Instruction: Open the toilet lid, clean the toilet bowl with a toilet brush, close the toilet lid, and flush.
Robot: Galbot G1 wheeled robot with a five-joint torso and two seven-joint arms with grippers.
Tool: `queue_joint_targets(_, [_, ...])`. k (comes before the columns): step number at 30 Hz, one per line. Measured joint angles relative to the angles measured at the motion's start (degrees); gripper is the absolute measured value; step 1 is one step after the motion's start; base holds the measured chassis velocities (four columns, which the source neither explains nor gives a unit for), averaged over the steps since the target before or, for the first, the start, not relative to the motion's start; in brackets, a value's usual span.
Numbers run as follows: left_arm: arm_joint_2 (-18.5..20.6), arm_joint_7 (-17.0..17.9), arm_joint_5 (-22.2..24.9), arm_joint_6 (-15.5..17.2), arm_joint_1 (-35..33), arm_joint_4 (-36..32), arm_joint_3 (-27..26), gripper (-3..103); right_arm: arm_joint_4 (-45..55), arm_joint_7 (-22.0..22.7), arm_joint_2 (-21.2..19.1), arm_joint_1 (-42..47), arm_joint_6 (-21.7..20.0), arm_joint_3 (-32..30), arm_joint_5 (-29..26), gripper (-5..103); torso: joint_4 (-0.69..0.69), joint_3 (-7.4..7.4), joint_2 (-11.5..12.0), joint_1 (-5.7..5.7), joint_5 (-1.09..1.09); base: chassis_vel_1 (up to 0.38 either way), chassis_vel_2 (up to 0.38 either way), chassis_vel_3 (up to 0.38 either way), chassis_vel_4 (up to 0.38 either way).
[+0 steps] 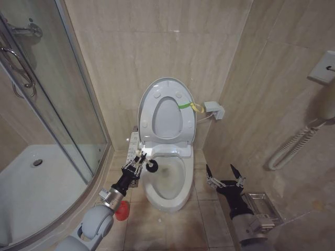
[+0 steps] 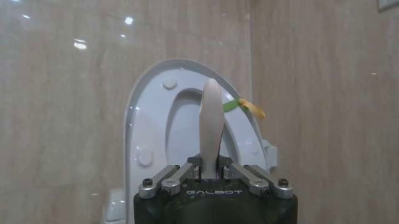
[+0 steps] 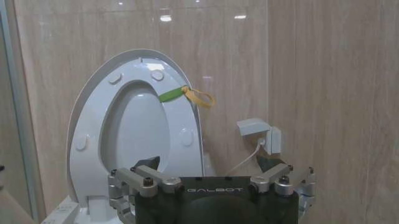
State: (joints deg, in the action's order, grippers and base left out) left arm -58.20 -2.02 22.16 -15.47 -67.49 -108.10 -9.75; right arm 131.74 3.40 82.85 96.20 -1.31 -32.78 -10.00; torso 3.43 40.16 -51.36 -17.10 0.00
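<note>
Currently: toilet lid (image 1: 166, 112) up; L hand (image 1: 138, 161) clamped on toilet brush (image 1: 152, 166), head at toilet bowl (image 1: 168, 180) rim (handle roughly horizontal); R hand (image 1: 224, 175) spread, empty, farther off.

The tiled floor (image 1: 207, 217) carried the toilet bowl (image 1: 168, 184), just right of the left gripper (image 1: 137, 162); a red cup (image 1: 122, 210) sat below that gripper, behind its wrist.
</note>
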Motion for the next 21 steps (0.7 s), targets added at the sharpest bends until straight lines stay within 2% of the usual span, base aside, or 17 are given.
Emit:
queue_joint_targets(4, [-0.16, 3.05, -0.84, 2.25, -2.27, -3.55, -1.14, 17, 0.0, 0.0, 0.0, 0.0, 0.0, 0.0, 0.0, 100, 0.0, 0.0, 0.0, 0.0, 0.0, 0.0, 0.0, 0.0, 0.0])
queue_joint_targets(6, [-0.17, 3.42, -0.94, 2.6, -2.55, -4.07, -1.31, 17, 0.0, 0.0, 0.0, 0.0, 0.0, 0.0, 0.0, 100, 0.0, 0.0, 0.0, 0.0, 0.0, 0.0, 0.0, 0.0, 0.0])
queue_joint_targets(8, [0.27, 7.22, -1.25, 6.22, -6.2, -9.47, -3.29, 17, 0.0, 0.0, 0.0, 0.0, 0.0, 0.0, 0.0, 100, 0.01, 0.0, 0.0, 0.0, -0.01, 0.0, 0.0, 0.0, 0.0])
queue_joint_targets(10, [0.77, 8.96, -2.22, 7.84, -9.11, -13.0, -5.34, 17, 0.0, 0.0, 0.0, 0.0, 0.0, 0.0, 0.0, 100, 0.01, 0.0, 0.0, 0.0, 0.0, 0.0, 0.0, 0.0, 0.0])
queue_joint_targets(15, [0.27, 10.95, -3.78, 9.36, -14.11, -17.82, -8.23, 17, 0.0, 0.0, 0.0, 0.0, 0.0, 0.0, 0.0, 100, 0.0, -0.01, 0.0, 0.0, 0.0, 0.0, 0.0, 0.0, 0.0])
queue_joint_targets(18, [-1.16, 11.97, -5.22, 9.68, -20.57, -21.37, -10.61, 17, 0.0, 0.0, 0.0, 0.0, 0.0, 0.0, 0.0, 100, -0.01, -0.01, 0.0, 0.0, 0.0, 0.0, 0.0, 0.0, 0.0])
queue_joint_targets(21, [-2.25, 12.59, -5.69, 9.44, -22.93, -21.73, -11.9, 17, 0.0, 0.0, 0.0, 0.0, 0.0, 0.0, 0.0, 100, -0.01, -0.01, 0.0, 0.01, 0.0, 0.0, 0.0, 0.0, 0.0])
